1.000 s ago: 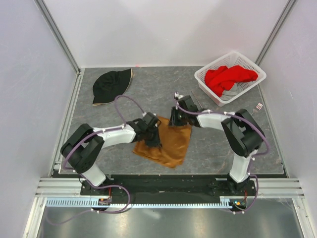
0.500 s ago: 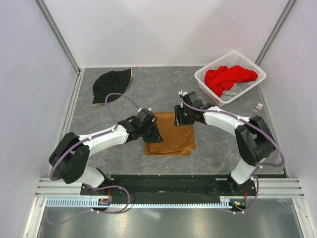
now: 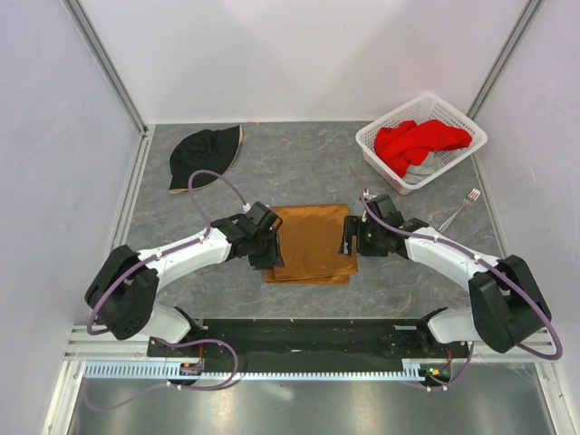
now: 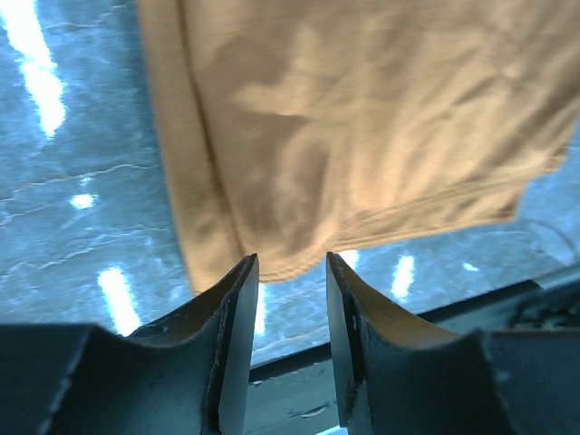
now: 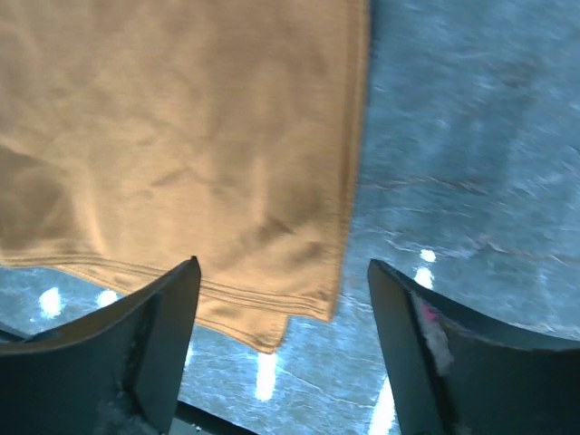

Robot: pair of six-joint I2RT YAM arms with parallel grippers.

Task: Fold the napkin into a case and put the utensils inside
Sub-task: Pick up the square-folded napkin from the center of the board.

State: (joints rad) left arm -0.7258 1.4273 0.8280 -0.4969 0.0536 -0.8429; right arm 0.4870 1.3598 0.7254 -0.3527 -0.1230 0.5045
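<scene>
The orange-brown napkin lies flat on the grey table as a folded, layered rectangle. My left gripper is at its near-left corner. In the left wrist view the fingers stand open and hold nothing, and the napkin's corner lies just past the tips. My right gripper is at the napkin's right edge, jaws wide apart over the cloth's near-right corner, nothing held. A silver fork lies on the table to the right, below the basket. The knife-like piece is hard to make out.
A white basket with a red cloth stands at the back right. A black hat lies at the back left. Aluminium rails and white walls border the table.
Both grippers have opened and let go of the napkin. It now lies flat and folded. The right gripper moved nearer and rightward to the cloth's right edge; the left one drew back slightly.
</scene>
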